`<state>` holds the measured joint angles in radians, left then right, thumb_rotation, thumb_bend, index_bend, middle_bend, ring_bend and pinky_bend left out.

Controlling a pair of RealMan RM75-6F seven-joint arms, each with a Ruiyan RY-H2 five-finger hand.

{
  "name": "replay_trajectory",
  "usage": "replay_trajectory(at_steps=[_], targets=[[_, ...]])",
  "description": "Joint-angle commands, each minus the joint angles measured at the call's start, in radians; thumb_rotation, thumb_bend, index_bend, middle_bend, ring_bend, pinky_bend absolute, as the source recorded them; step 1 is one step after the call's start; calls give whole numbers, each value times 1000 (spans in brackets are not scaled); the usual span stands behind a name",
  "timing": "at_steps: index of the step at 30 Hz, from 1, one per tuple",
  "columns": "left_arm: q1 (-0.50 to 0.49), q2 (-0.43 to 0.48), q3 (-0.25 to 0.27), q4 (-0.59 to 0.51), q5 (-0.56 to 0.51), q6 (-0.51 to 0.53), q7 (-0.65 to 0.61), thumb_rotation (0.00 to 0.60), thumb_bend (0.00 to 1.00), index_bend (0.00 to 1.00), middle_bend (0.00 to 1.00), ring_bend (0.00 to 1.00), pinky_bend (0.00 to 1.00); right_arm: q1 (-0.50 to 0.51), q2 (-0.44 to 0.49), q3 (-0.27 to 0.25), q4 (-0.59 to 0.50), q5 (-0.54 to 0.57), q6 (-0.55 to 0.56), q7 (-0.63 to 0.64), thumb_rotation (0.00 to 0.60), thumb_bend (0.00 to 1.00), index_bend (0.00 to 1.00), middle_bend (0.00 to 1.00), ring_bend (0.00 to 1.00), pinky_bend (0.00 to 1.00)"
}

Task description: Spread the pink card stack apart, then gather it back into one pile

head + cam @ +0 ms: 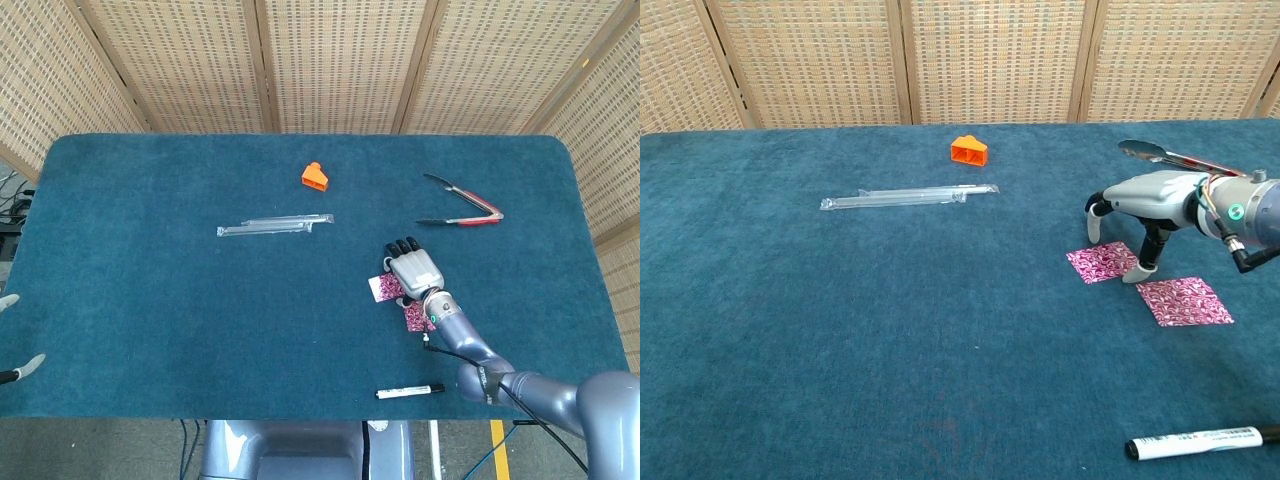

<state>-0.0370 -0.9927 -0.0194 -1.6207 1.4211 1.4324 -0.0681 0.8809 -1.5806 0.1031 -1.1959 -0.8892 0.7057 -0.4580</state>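
Two pink patterned cards lie apart on the blue cloth at the right. One card (1100, 263) (380, 289) sits under my right hand (1145, 200) (412, 268). The other card (1184, 300) (416, 318) lies just nearer and to the right. The right hand arches over the first card with its fingers spread and pointing down, and one fingertip (1143, 267) touches that card's right edge. It holds nothing. Of my left hand (14, 335) only two grey fingertips show at the far left edge of the head view, well apart.
An orange block (968, 150) stands at the back centre, and a clear plastic strip (908, 195) lies left of centre. Tongs (1165, 155) lie behind the right hand. A marker pen (1195, 441) lies near the front edge at the right.
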Motion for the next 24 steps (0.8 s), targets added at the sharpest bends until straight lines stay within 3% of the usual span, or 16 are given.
replay_trajectory(at_steps=[1,24], targets=[[1,-1,0,2,-1,0,-1,428,99,169,0,0,0,3,-3,-1,6,3,-2,-3,600,234,318,94,0,0],[5,-6,0,11,-5,0,-6,429,99,169,0,0,0,15,-17,-4,45,19,-12,-14,600,234,325,98,0,0]])
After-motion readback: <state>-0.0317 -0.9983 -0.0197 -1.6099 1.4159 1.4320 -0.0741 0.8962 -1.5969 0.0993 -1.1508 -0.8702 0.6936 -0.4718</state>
